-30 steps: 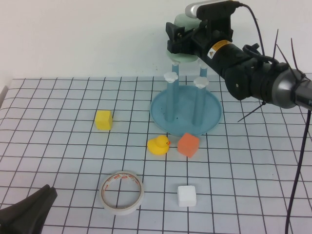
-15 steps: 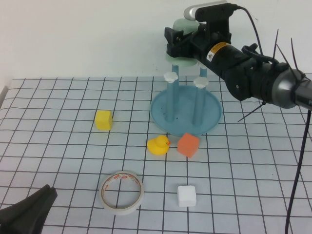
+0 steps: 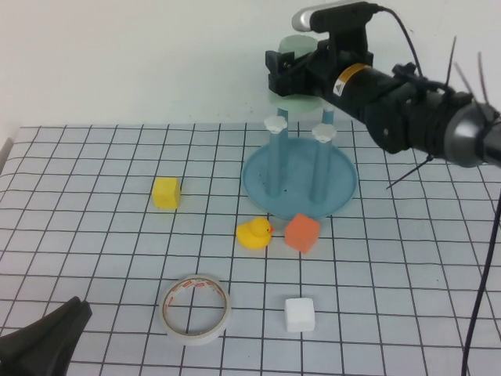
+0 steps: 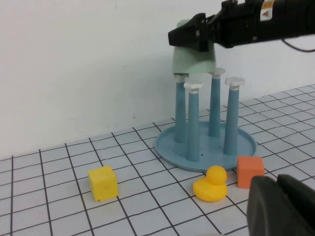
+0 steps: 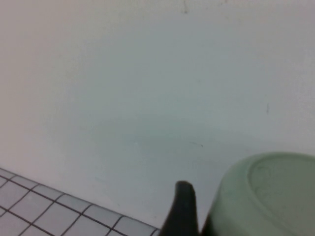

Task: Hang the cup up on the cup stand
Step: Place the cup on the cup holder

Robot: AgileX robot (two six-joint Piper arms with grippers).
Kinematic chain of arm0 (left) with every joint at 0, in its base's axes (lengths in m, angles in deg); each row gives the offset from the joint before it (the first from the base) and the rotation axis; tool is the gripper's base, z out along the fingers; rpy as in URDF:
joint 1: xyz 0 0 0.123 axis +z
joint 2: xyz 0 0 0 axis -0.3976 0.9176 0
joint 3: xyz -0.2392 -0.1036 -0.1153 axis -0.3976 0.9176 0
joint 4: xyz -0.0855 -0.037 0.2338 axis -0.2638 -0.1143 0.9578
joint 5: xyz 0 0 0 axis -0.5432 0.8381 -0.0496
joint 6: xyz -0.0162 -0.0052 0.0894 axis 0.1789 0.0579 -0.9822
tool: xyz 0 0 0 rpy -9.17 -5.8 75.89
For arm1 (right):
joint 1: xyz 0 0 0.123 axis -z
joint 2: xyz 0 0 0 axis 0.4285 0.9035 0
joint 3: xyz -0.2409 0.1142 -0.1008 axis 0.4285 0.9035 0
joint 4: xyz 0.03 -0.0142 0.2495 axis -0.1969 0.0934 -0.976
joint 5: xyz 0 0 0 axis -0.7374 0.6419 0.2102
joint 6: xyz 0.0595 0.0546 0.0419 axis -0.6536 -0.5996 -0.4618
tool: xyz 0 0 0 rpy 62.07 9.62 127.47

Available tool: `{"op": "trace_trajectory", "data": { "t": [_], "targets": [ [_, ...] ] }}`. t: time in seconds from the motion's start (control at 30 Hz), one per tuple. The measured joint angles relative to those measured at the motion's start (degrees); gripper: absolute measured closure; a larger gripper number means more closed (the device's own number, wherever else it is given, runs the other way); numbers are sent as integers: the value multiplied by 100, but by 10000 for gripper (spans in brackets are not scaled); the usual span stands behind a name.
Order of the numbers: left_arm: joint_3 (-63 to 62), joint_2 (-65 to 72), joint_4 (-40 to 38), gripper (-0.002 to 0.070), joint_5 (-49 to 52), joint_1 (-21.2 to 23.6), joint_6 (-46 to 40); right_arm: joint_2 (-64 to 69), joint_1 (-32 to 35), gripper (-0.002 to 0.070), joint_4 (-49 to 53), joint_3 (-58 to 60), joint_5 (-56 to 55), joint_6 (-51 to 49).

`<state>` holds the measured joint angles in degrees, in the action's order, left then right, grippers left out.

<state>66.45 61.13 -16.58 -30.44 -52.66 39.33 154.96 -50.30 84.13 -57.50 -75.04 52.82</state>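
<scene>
The right end effector (image 3: 291,66) is at the far edge of the desk (image 3: 94,235), holding the pale mint-green handleless plastic cup (image 3: 296,47). The cup is held upside down, mouth toward the posts, which I judge is so it can drop over one of them. It sits directly above the rear posts of the cup stand (image 3: 299,182), a round blue dish base with four upright blue posts under white flower-shaped caps.

The left wrist view shows what the high view does not: the cup's rim (image 4: 193,69) is level with the rear caps and does not appear to be over one yet; contact cannot be confirmed. The right wrist view shows the cup's flat base (image 5: 275,196) and one dark finger (image 5: 181,209) beside it.

The left end effector (image 3: 43,341) is parked at the near left corner; it is shut.
</scene>
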Motion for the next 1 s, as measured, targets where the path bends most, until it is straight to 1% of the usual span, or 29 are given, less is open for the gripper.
{"op": "trace_trajectory", "data": {
  "t": [0.17,0.3,0.4,0.5,0.63,0.9,1.0],
  "targets": [
    [0,0,0,676,0,0,0,-374,-11,92,25,0,863,-90],
    [0,0,0,676,0,0,12,-432,-66,92,35,0,913,-166],
    [0,0,0,676,0,0,12,-432,-168,92,255,0,679,-108],
    [0,0,0,676,0,0,12,-432,-207,92,515,0,103,124],
    [0,0,0,676,0,0,12,-320,-220,92,529,0,-517,390],
    [0,0,0,676,0,0,2,-24,-220,92,318,0,-588,472],
    [0,0,0,676,0,0,2,9,-220,92,-127,0,-532,687]
  ]
}}
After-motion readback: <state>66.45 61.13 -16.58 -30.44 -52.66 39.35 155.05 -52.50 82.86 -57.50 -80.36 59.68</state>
